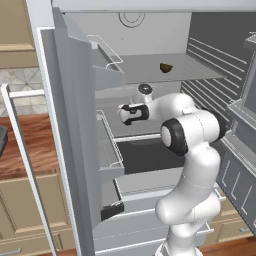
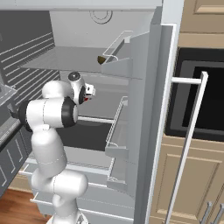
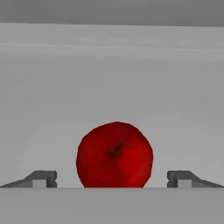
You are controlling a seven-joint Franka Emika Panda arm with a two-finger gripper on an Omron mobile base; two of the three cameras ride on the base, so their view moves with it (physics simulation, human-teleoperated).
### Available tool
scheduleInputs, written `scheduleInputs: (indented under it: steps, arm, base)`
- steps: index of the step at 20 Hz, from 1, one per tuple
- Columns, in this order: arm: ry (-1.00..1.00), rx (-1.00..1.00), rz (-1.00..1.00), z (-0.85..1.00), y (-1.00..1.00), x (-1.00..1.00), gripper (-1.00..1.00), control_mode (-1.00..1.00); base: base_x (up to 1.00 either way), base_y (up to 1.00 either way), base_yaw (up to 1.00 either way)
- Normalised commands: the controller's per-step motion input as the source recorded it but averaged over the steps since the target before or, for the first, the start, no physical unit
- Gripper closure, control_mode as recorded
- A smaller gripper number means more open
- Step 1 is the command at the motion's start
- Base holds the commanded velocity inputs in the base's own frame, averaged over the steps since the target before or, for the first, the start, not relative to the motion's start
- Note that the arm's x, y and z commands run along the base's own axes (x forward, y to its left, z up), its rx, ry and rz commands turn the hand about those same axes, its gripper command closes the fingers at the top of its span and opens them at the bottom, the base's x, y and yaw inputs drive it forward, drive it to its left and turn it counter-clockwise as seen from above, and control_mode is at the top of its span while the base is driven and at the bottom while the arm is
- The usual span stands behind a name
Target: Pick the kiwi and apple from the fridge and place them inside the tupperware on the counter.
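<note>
Neither fruit is out of the fridge (image 1: 75, 125) yet: the apple (image 3: 114, 155) sits low centre between the wide-open, empty gripper (image 3: 112, 178), the kiwi (image 1: 166, 67) waits upper right.

red apple (image 3: 114, 155) on fridge (image 1: 150, 35) shelf, kiwi (image 1: 166, 67) above.
</note>
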Motion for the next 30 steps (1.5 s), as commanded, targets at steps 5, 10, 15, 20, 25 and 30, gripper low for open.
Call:
scheduleInputs:
  steps: [5, 10, 15, 20, 25, 30]
  arm:
    - [0.00, 0.00, 0.00, -0.15, 0.06, 0.20, -1.00, -1.00]
    - [0.00, 0.00, 0.00, -0.17, 0.05, 0.02, -1.00, -1.00]
    - [0.00, 0.00, 0.00, -0.21, 0.08, 0.00, -1.00, -1.00]
    - [0.00, 0.00, 0.00, -0.28, 0.07, 0.00, 1.00, -1.00]
    - [0.01, 0.00, 0.00, -0.36, 0.01, 0.00, 1.00, -1.00]
    - [-0.06, 0.00, 0.00, -0.31, 0.00, -0.19, 1.00, -1.00]
  base:
    - [0.00, 0.00, 0.00]
    - [0.00, 0.00, 0.00]
    - [0.00, 0.00, 0.00]
    - [0.00, 0.00, 0.00]
    - [0.00, 0.00, 0.00]
    - [0.00, 0.00, 0.00]
